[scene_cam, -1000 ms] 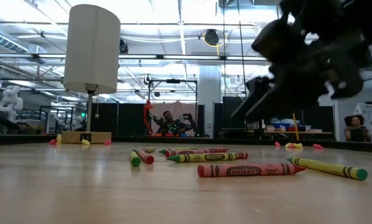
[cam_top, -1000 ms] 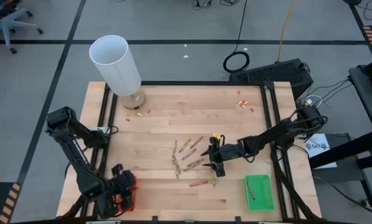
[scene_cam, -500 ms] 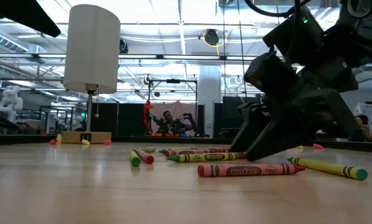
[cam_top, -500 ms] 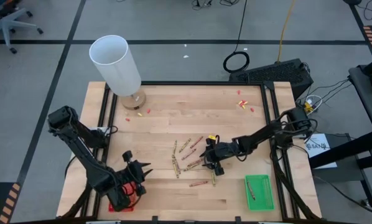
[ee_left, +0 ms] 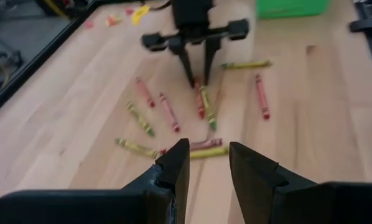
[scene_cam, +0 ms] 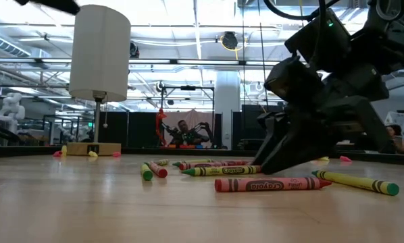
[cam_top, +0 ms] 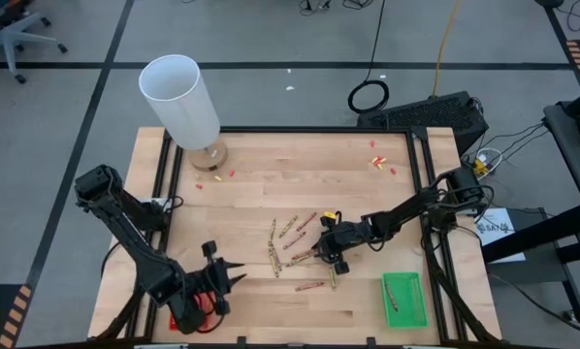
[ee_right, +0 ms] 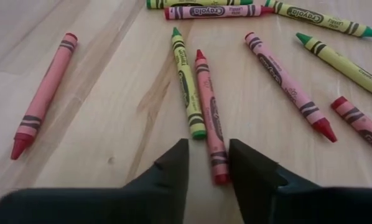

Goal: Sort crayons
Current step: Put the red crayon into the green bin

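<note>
The right gripper (cam_top: 321, 254) is down low at the crayons (cam_top: 292, 242) in the middle of the table (cam_top: 251, 189). Its two dark fingers (ee_right: 173, 163) are a little way apart, with a red crayon (ee_right: 211, 124) lying on the wood between the tips. The fingers are not squeezing it. A green crayon (ee_right: 187, 86) lies just beside the red one and touches it near the end. More crayons fan out past the fingers, and one red crayon (ee_right: 41, 93) lies by itself off to one side.

The left gripper (cam_top: 224, 274) hangs over the near left part of the table, well apart from the crayons. Its fingers (ee_left: 175, 167) are a little apart too, and nothing is between them. A red tray (cam_top: 193, 310) sits under that arm. A green tray (cam_top: 402, 299) sits near the right gripper, at the table's near right corner, with one crayon in it.

The table is light wood with dark rails down both sides. A white lamp (cam_top: 183, 97) on a wooden base stands at the far left corner. Tiny red and yellow scraps (cam_top: 379, 162) lie near the far edge. Past the table is a grey floor with black lines, and a big room with bright ceiling lights (scene_cam: 188, 13).

The crayons are short thin sticks, red ones and yellow-green ones, each with a paper wrap and dark bands. The wraps say "Crayola" (scene_cam: 266, 184).
</note>
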Controlling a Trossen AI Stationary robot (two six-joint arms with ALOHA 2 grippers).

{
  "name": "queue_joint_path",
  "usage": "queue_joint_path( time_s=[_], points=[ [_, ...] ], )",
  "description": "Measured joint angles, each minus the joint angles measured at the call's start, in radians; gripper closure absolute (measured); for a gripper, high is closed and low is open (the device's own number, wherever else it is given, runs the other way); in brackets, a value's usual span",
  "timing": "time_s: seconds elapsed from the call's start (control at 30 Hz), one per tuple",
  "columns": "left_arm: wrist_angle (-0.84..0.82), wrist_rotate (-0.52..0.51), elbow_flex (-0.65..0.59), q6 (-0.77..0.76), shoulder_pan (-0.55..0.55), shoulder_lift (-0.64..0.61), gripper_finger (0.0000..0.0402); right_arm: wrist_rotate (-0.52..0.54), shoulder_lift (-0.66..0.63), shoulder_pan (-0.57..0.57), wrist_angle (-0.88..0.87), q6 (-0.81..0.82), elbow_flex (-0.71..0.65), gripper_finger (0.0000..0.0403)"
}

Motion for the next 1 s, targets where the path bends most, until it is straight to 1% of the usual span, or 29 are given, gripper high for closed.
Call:
queue_joint_path(
  time_s=[0.13, 0.27, 0.33, 0.53, 0.7, 0.83, 1.0],
  points=[
    [0.060, -0.001, 0.000, 0.082, 0.000, 0.000, 0.0289, 0.003, 0.000, 0.000, -0.004, 0.001, 0.000, 0.0352],
    [0.063, -0.002, 0.000, 0.083, 0.000, 0.000, 0.0289, 0.006, 0.000, -0.001, -0.012, 0.009, 0.000, 0.0388],
    [0.064, -0.002, 0.000, 0.082, 0.000, 0.000, 0.0289, 0.008, 0.000, -0.001, -0.016, 0.019, 0.000, 0.0397],
    [0.070, -0.002, 0.000, 0.082, 0.000, 0.000, 0.0289, 0.006, -0.009, -0.001, -0.014, 0.036, 0.000, 0.0398],
    [0.082, -0.002, -0.006, 0.082, 0.000, 0.000, 0.0288, 0.001, -0.051, -0.001, -0.022, 0.037, -0.004, 0.0400],
    [0.142, -0.003, -0.045, 0.086, 0.000, 0.000, 0.0288, 0.000, -0.113, 0.000, -0.029, 0.054, -0.003, 0.0400],
    [0.228, -0.003, -0.092, 0.097, 0.000, 0.000, 0.0288, 0.000, -0.209, 0.017, -0.093, 0.091, -0.003, 0.0401]
  ],
)
